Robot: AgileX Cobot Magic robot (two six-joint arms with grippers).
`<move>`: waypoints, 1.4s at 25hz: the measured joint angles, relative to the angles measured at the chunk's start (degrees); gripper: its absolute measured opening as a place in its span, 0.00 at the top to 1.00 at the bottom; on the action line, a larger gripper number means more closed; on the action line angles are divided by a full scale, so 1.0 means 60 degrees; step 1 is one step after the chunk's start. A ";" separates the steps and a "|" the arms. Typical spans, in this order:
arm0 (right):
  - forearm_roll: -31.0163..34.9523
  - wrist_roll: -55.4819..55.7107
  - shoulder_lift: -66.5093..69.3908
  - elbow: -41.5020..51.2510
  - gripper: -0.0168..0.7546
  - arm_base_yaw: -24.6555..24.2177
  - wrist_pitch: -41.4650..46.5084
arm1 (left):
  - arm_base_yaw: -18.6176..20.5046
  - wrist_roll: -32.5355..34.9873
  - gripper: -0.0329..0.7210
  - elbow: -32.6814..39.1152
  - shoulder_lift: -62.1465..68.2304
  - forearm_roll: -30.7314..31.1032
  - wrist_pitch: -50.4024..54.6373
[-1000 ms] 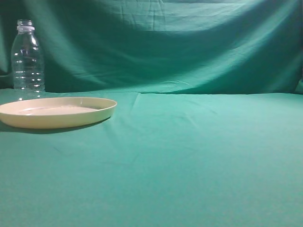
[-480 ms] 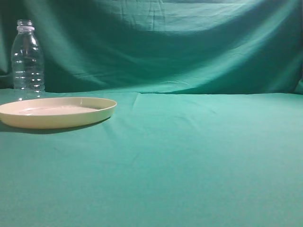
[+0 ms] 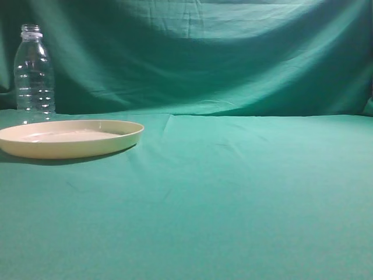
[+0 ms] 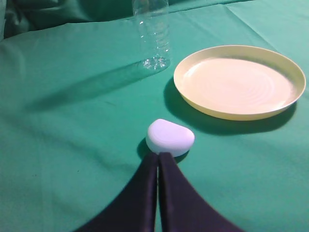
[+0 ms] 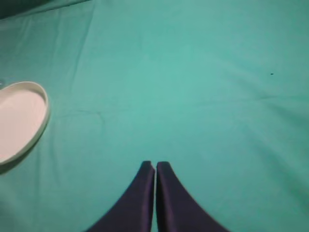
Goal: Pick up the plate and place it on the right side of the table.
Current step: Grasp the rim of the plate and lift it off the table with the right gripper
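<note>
The cream-yellow plate (image 3: 70,137) lies flat on the teal table (image 3: 233,186) at the left. It shows in the left wrist view (image 4: 240,80) ahead and to the right of my left gripper (image 4: 158,154), which is shut and empty. In the right wrist view the plate (image 5: 19,121) is at the left edge, well left of my right gripper (image 5: 155,164), which is shut and empty above bare cloth. Neither gripper shows in the exterior view.
A clear empty bottle (image 3: 34,73) stands upright behind the plate; it also shows in the left wrist view (image 4: 152,34). A small white rounded object (image 4: 170,137) lies on the cloth just ahead of the left fingertips. A darker green backdrop (image 3: 204,52) hangs behind.
</note>
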 joint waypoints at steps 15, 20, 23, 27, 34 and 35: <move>0.2057 -0.3831 0.5411 -0.3579 0.98 0.2675 0.0944 | 0.0000 0.0000 0.96 0.0000 0.0000 0.0000 0.0000; -0.0703 -0.0896 0.7606 -0.5656 0.98 0.4231 0.1349 | 0.0000 0.0000 0.96 0.0000 0.0000 0.0000 0.0000; -0.1631 0.0235 0.8977 -0.6921 0.98 0.4869 0.1950 | 0.0000 0.0000 0.96 0.0000 0.0000 0.0000 0.0000; -0.1897 0.0514 1.0562 -0.8582 0.98 0.5345 0.2533 | 0.0000 0.0000 0.96 0.0000 0.0000 0.0000 0.0000; -0.1757 0.0358 1.2936 -1.0980 0.78 0.5552 0.2639 | 0.0000 0.0000 0.96 0.0000 0.0000 0.0000 0.0000; -0.1757 0.0340 1.3141 -1.1270 0.70 0.5552 0.2620 | 0.0000 0.0000 0.96 0.0000 0.0000 0.0000 0.0000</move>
